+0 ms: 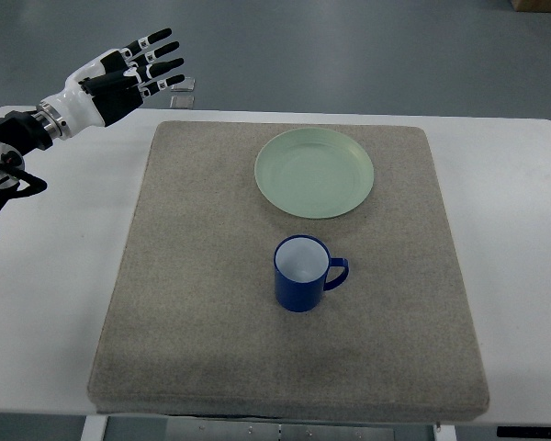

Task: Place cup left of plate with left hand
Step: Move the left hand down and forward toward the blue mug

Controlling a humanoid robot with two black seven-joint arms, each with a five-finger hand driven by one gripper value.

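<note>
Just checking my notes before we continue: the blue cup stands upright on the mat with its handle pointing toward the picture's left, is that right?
Not quite. In the top view the cup does stand upright on the mat, but its handle points toward the picture's right.

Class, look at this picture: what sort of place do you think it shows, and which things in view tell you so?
Probably a robotics lab or test bench, not a home. A white table stands on a bare grey floor, a plain mat holds only a green plate and a blue cup, and a robot's left hand hovers open.
</note>
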